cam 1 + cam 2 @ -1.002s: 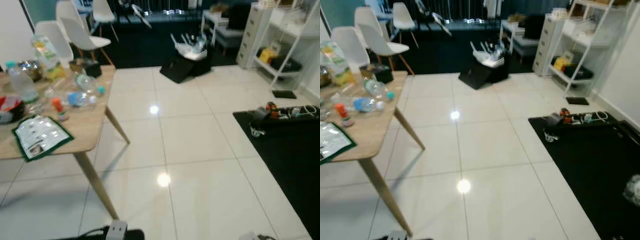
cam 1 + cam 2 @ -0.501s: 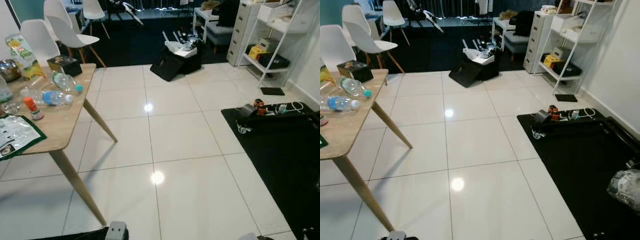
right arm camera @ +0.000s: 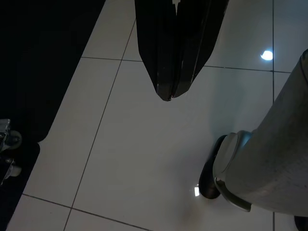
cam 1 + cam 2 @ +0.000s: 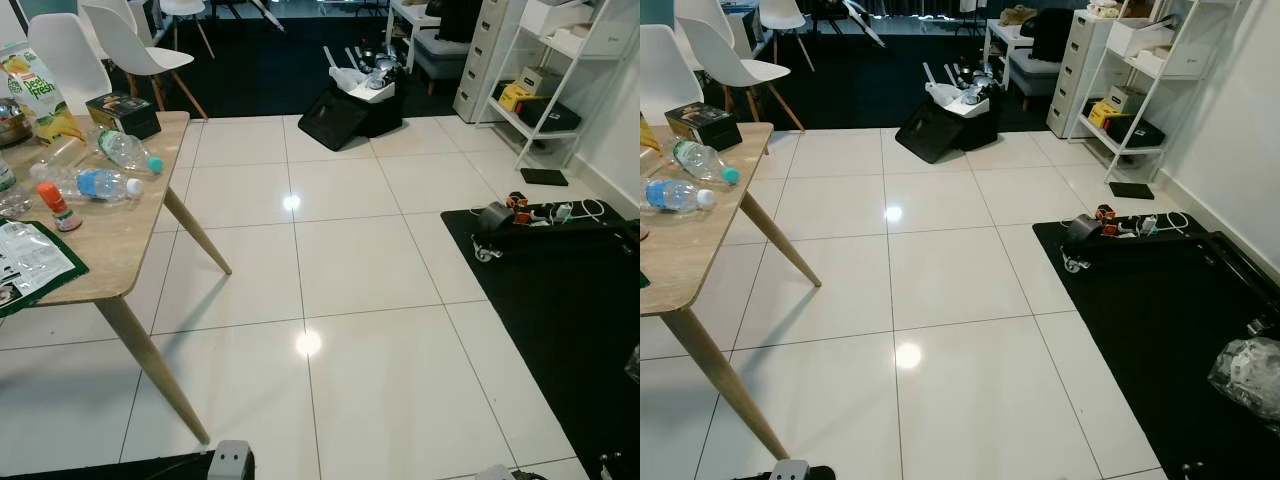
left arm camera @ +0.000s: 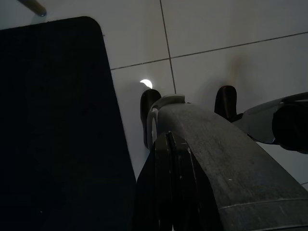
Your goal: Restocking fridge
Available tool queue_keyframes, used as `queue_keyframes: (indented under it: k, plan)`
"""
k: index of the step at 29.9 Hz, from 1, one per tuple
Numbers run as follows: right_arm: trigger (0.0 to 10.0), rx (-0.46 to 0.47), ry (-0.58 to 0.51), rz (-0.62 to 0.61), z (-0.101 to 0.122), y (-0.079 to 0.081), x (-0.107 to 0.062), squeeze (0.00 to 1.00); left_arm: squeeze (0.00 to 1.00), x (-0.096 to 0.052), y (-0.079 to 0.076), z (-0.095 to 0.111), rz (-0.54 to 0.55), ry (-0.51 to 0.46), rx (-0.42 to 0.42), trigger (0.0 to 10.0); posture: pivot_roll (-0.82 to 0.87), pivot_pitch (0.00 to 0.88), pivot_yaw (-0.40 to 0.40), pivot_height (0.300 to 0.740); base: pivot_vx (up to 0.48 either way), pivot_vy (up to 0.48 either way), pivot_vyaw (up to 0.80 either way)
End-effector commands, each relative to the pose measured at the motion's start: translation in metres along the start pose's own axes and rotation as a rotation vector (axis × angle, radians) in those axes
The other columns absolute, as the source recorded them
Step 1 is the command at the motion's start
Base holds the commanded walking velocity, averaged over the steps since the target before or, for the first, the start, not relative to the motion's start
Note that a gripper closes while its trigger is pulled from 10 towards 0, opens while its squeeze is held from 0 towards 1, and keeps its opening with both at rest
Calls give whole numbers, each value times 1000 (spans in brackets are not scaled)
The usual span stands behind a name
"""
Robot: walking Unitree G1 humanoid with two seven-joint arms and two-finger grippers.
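So the robot is standing on a white tiled floor (image 4: 360, 270) in an open room, and both arms are just hanging down idle. The left gripper (image 5: 168, 159) is pointing at the floor with its two black fingers pressed together, right next to the robot's own leg and foot. The right gripper (image 3: 172, 91) is doing the same thing over the tiles, fingers closed into a point, pinching nothing.

No fridge is showing here. The stuff that looks like restocking material is sitting on the wooden table (image 4: 120, 250) out at about 10 o'clock from the robot: two plastic water bottles (image 4: 95, 184) lying on their sides, a small bottle with an orange cap (image 4: 58, 205) standing upright just beside them, a plastic pouch (image 4: 32, 95) at the far end, and a black box (image 4: 122, 114) near the table's far corner. A shiny green-edged packet (image 4: 30, 265) is lying on the near end.

White chairs (image 4: 125, 45) are sitting beyond the table around 11 o'clock. At 12 o'clock a black bag (image 4: 345, 110) is sitting on the floor. A white shelf unit (image 4: 560, 70) is standing at 2 o'clock, and a black mat (image 4: 570, 300) with a power strip and cables (image 4: 535, 212) is lying at 3 o'clock.
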State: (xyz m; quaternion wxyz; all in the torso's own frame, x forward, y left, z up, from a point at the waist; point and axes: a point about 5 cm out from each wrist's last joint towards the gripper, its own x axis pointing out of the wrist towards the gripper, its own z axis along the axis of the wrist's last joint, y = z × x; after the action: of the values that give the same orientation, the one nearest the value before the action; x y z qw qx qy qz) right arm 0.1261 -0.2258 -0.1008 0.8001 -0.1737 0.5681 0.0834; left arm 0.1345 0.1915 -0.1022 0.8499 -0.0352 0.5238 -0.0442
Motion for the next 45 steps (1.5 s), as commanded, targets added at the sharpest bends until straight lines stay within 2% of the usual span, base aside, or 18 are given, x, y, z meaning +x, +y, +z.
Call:
queue_keyframes:
  k: [1,30,37,45]
  plan:
    - [10000,8,3,-1,0,0,0,0,0,-1,-2,-8,-11,27,2,10000,43,0,-44,740,319,0,0]
    - [10000,-1,9,-2,-1,0,0,0,0,-1,-3,-8,-21,31,19,10000,44,0,-45,740,337,0,0]
    - [10000,14,10,-8,-1,0,0,0,0,-1,-3,-8,-24,31,18,10000,43,0,-45,740,342,0,-800]
    - [10000,9,7,-13,0,-1,0,0,0,-1,-3,-8,-26,31,19,10000,42,0,-45,740,340,0,0]
